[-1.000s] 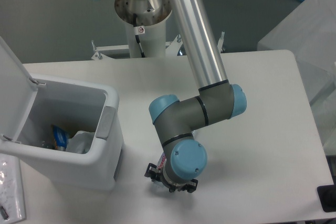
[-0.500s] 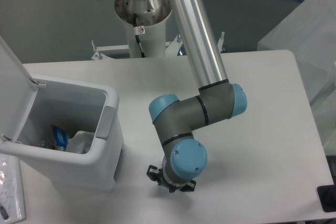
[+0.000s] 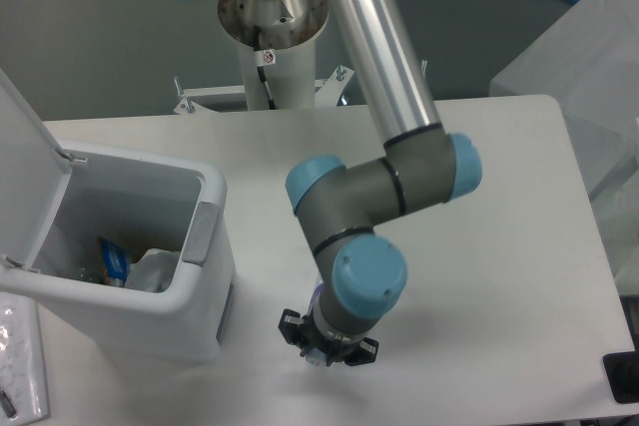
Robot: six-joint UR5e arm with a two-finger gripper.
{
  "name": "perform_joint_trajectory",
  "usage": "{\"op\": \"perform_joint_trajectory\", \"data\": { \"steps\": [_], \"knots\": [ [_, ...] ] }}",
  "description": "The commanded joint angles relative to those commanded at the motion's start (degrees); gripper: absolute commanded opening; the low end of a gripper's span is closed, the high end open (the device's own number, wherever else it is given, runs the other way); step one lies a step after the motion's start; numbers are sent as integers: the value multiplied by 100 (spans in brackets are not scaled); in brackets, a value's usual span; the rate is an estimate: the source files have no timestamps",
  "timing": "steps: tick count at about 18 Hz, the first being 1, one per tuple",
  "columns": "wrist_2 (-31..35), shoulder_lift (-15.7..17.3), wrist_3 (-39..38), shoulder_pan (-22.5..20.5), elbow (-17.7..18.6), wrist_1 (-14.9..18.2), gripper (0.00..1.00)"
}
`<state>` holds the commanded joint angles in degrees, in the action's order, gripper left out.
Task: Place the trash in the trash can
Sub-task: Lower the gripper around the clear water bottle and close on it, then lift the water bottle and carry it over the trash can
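The trash can (image 3: 211, 190) is a white boxy bin at the left of the table. Its lid (image 3: 22, 162) is flipped up and a grey tab (image 3: 202, 232) sits on its front rim. Inside lie a blue-labelled item (image 3: 112, 258) and crumpled clear plastic (image 3: 152, 268). My gripper (image 3: 325, 342) points down at the table right of the can, almost wholly covered by the blue-capped wrist (image 3: 367, 279). Black finger parts and a bit of something white stick out below the wrist. No trash shows on the table; whatever is under the gripper is mostly hidden.
The robot's base column (image 3: 271, 37) stands at the table's back edge. A clear plastic piece (image 3: 18, 366) lies at the front left corner beside the can. A black object (image 3: 623, 376) sits past the table's right front edge, with white sheeting (image 3: 589, 57) at the back right.
The wrist has shifted slightly right and up. A red-and-white sliver seen beside the wrist a second ago is now mostly covered.
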<state>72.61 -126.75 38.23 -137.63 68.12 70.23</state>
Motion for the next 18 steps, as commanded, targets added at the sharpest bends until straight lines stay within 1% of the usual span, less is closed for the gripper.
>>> {"op": "perform_joint_trajectory", "data": {
  "steps": [2,4,6,8,12,14,18],
  "knots": [
    [-395,229,17,-158,-61,-18,16],
    [-825,396,18,-308,-123,-123,16],
    [-1186,536,18,-396,-114,-342,16],
    [-1398,660,9,-431,-123,-579,16],
    [-2065,906,-53,-431,-123,-1317,16],
    [-2355,1090,-62,-422,-123,-1616,16],
    [-2787,1398,-53,-414,-123,-1924,16]
  ]
}}
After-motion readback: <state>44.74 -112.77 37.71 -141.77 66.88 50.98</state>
